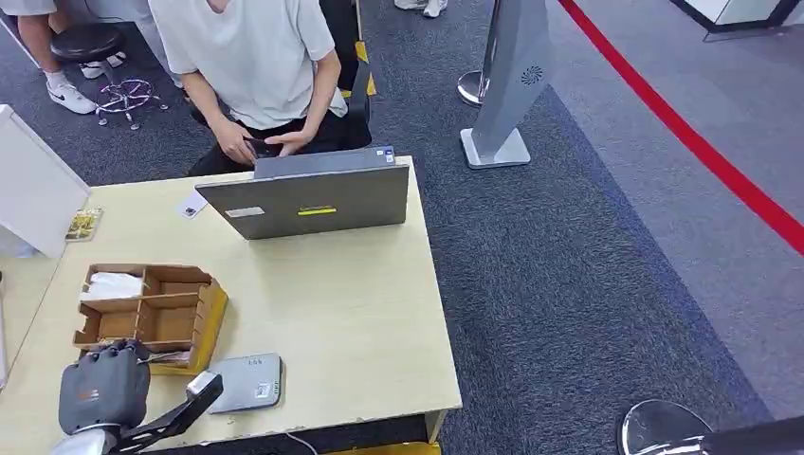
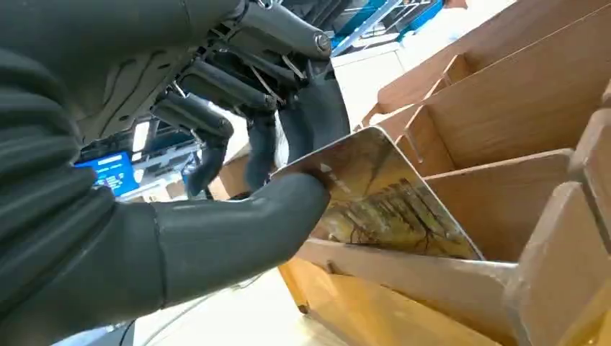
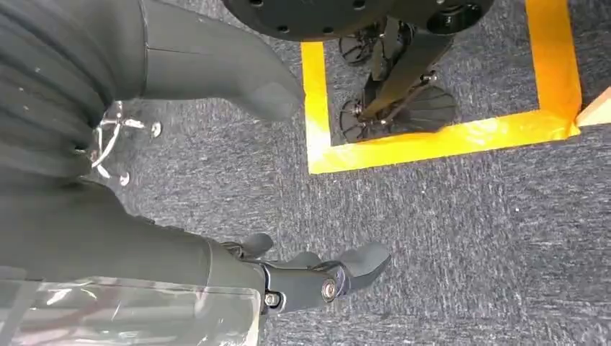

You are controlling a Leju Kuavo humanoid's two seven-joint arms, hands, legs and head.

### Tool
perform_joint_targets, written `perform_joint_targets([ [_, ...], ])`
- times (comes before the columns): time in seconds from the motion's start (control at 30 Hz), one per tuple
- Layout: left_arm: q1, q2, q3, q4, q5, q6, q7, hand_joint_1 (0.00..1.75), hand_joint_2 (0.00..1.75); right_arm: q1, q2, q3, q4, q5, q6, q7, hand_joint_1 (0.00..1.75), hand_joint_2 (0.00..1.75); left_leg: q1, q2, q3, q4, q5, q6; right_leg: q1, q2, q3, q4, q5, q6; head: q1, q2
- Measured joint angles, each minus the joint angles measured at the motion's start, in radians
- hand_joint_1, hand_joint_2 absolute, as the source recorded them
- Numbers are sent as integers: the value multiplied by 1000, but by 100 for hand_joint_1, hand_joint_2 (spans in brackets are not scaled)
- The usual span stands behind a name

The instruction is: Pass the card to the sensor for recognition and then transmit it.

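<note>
My left hand point(image 1: 102, 387) is at the near end of the wooden compartment box point(image 1: 210, 320), at the table's front left. In the left wrist view this hand point(image 2: 216, 216) pinches a card point(image 2: 393, 198) with a yellowish printed picture between thumb and fingers. The card's lower edge still sits inside a compartment of the box point(image 2: 504, 108). The flat grey sensor point(image 1: 248, 381) lies on the table just right of the hand. My right hand point(image 3: 216, 267) hangs over grey carpet, fingers apart, holding nothing.
A grey laptop point(image 1: 318, 199) stands open at the table's far edge with a person seated behind it. Two loose cards point(image 1: 191, 206) point(image 1: 83, 225) lie at the far left. A white board point(image 1: 33, 185) stands at the left. Yellow floor tape point(image 3: 432, 140) marks the carpet.
</note>
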Motion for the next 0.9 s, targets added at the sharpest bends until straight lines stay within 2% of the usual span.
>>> perform_joint_targets([
  [0.47,-2,8,0,-10,-11,-8,-4,175,175,5,0,-10,-23,4,12,3,0,175,0,0,0,0,0,0,0,0,0,0,0,0,0,0],
  [0.6,-25,32,-10,-112,-11,-154,-33,175,175,7,0,-18,-25,1,7,9,0,175,0,0,0,0,0,0,0,0,-1,0,1,0,0,0],
  [0.67,-64,64,-36,-196,29,-280,-44,175,175,7,0,-18,-25,-11,-4,23,0,175,0,0,-1,0,1,1,0,-1,-1,0,1,1,0,0],
  [0.77,-156,134,-96,-323,105,-411,-62,175,175,9,0,-18,-25,-31,-16,37,0,175,0,-1,-1,0,3,1,0,-1,-1,0,3,0,1,0],
  [0.9,-294,269,-170,-478,273,-554,-74,175,175,19,0,-16,-25,-62,-26,56,0,175,0,1,-1,0,3,0,0,0,-2,0,4,-1,0,0],
])
